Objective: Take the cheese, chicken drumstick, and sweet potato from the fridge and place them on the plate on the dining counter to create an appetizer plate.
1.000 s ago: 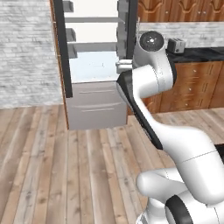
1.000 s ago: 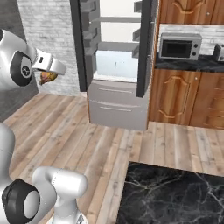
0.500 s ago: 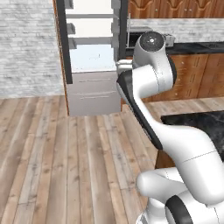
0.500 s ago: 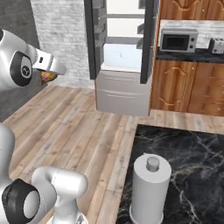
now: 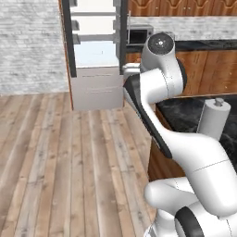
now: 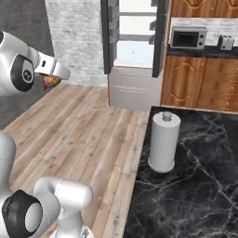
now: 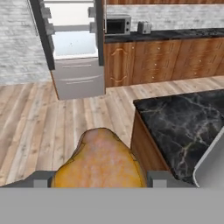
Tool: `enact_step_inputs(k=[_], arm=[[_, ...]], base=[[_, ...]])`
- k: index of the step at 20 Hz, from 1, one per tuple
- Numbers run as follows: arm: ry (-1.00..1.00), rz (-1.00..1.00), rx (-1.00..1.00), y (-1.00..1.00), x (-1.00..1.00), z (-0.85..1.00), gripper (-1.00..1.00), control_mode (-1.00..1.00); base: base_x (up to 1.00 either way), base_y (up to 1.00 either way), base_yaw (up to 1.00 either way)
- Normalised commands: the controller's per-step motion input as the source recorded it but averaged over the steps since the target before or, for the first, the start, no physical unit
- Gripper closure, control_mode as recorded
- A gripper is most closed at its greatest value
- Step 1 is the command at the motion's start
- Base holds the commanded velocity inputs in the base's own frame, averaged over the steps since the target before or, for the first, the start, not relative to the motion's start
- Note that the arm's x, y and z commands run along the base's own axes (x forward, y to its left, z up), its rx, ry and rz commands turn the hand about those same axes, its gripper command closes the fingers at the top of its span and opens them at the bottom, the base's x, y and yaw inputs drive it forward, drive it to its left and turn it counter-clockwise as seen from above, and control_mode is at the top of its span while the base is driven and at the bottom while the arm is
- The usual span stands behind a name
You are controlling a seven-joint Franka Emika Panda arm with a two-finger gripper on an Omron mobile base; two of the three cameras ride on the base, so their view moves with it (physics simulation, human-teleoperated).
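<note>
My gripper (image 7: 100, 178) is shut on the chicken drumstick (image 7: 103, 159), a golden-brown lump with darker patches that sits between the two grey fingertips (image 7: 43, 179). From the right base view, the drumstick (image 6: 50, 83) hangs under the white hand at the far left, over the wooden floor. The fridge (image 7: 74, 48) (image 6: 135, 60) (image 5: 95, 55) stands open further ahead, grey shelves and pale drawer showing. The dining counter (image 7: 183, 118) (image 6: 195, 186) (image 5: 185, 115), black marble, lies to my right. Plate, cheese and sweet potato are out of view.
A white paper towel roll (image 6: 162, 142) (image 5: 214, 118) stands near the dining counter's left edge. Wooden wall cabinets with a microwave (image 6: 188, 37) (image 7: 118, 25) and a toaster (image 6: 225, 42) run right of the fridge. Open wooden floor (image 5: 55, 157) stretches between me and the fridge.
The whole scene has shifted as the base moved: the fridge sits further off, and the dining counter and paper towel roll have come into view. The drumstick stays in the gripper.
</note>
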Motion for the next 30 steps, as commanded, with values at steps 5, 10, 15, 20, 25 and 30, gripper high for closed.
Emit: enact_step_inputs(k=[5,10,15,20,25,30], arm=[[0.00,0.00,0.00,0.00,0.00,0.00,1.00,1.00],[0.00,0.00,0.00,0.00,0.00,0.00,1.00,1.00],[0.00,0.00,0.00,0.00,0.00,0.00,1.00,1.00],[0.00,0.00,0.00,0.00,0.00,0.00,1.00,1.00],[0.00,0.00,0.00,0.00,0.00,0.00,1.00,1.00],[0.00,0.00,0.00,0.00,0.00,0.00,1.00,1.00]], base=[[-1.00,0.00,0.00],[-1.00,-0.02,0.00],[-1.00,-0.10,0.00],[-1.00,-0.50,-0.02],[-0.99,-0.96,-0.16],[-0.88,-1.00,-0.16]])
